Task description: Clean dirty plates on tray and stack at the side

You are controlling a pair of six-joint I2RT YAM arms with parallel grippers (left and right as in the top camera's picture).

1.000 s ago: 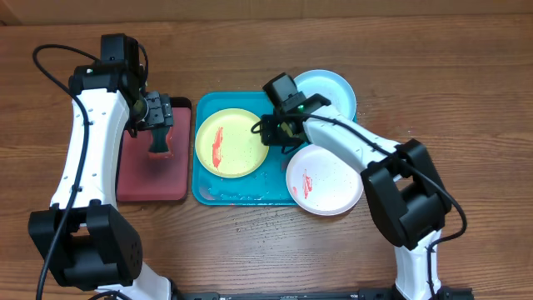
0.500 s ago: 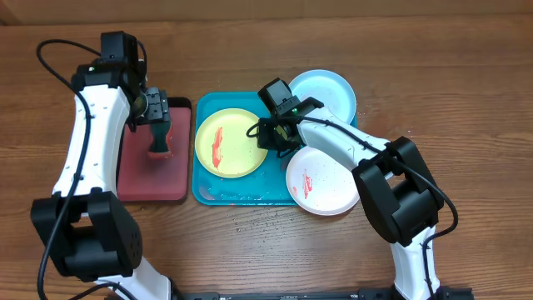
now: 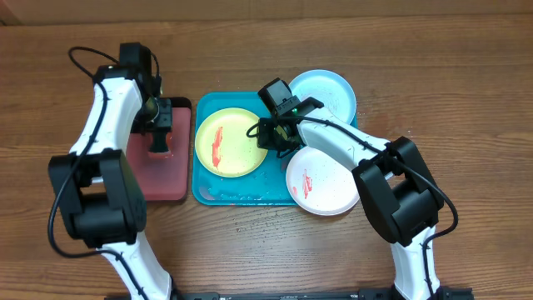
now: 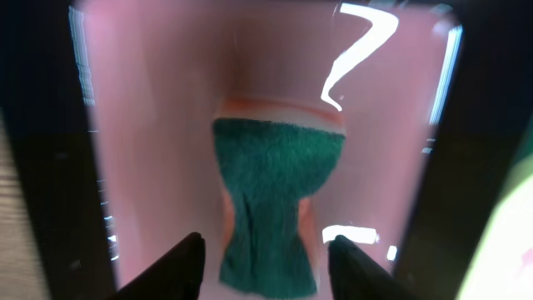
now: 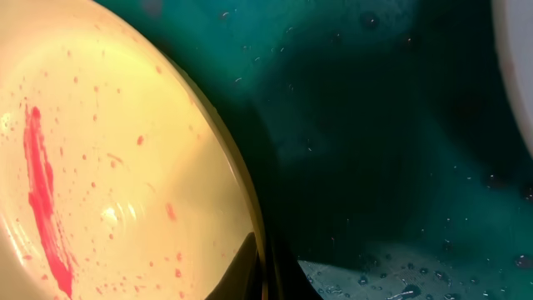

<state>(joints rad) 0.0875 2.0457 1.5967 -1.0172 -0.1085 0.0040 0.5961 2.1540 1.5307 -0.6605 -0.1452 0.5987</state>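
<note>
Where the left gripper's two dark fingers show at the bottom of its wrist view, they stand wide apart, with the near end of a green, orange-edged scrubbing sponge between them and seemingly touching neither. The sponge's long axis runs straight ahead from the fingers, so closing would take it across its narrow width. It lies on a small dark red rectangular tray, just left of the large turquoise-blue rectangular plastic tray. The right gripper is drawn narrow, pinching the right-hand rim of the yellow-green round plastic plate (red sauce streaked across it), which sits in the left part of the wet turquoise tray. A light blue round plate overhangs that tray's far right corner, and a smeared white round plate its near right corner. I judge the wipe turns on this: the sponge lies left of the held plate, the left arm is nearer to it, and nothing is yet stacked on the brown wooden table
</note>
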